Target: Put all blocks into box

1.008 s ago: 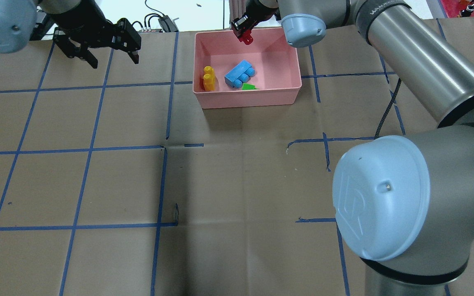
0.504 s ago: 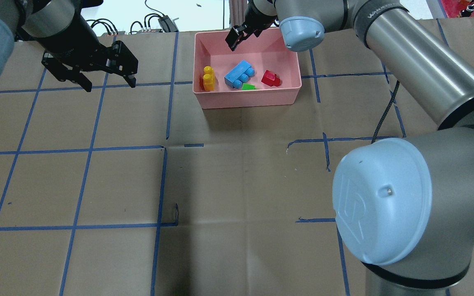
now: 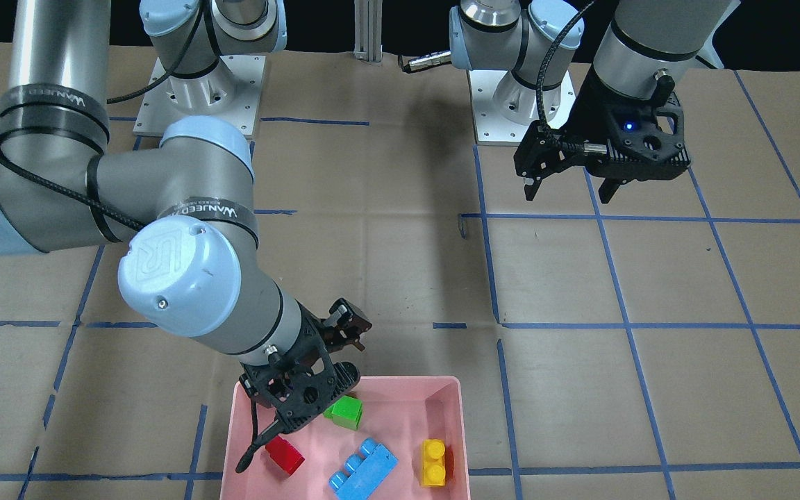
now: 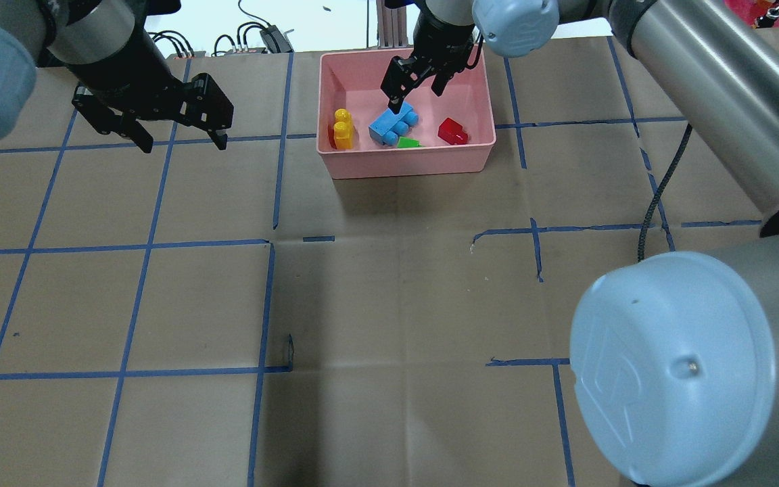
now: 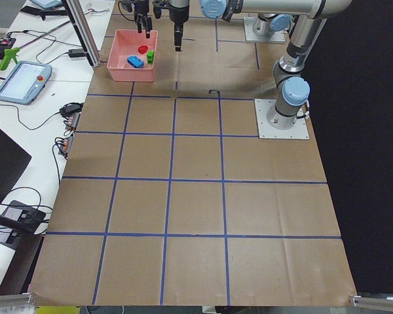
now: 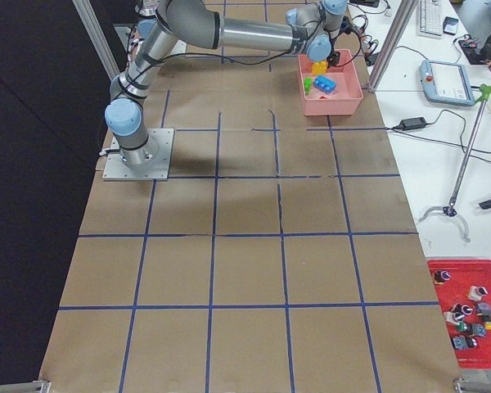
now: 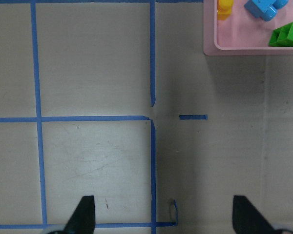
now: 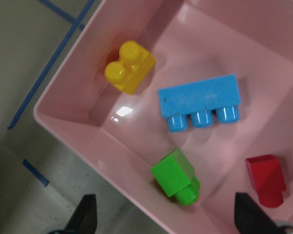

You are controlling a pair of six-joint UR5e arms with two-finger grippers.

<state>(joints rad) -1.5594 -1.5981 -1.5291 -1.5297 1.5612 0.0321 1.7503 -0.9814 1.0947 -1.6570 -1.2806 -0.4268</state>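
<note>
Fingers (image 7: pixel 85 217) spread, left gripper (image 4: pixel 183 144), right gripper (image 4: pixel 416 99) (empty); blue block (image 8: pixel 199 100) diagonal, studs sideways.

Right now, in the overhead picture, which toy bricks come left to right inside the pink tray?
yellow two-stud plastic brick → light-blue three-stud plastic brick → small red plastic brick. The green plastic brick overlaps the blue one, so it is left out.

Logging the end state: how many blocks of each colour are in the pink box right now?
Yellow block: 1
Light-blue block: 1
Green block: 1
Red block: 1
Total: 4, all inside the pink box.
</note>
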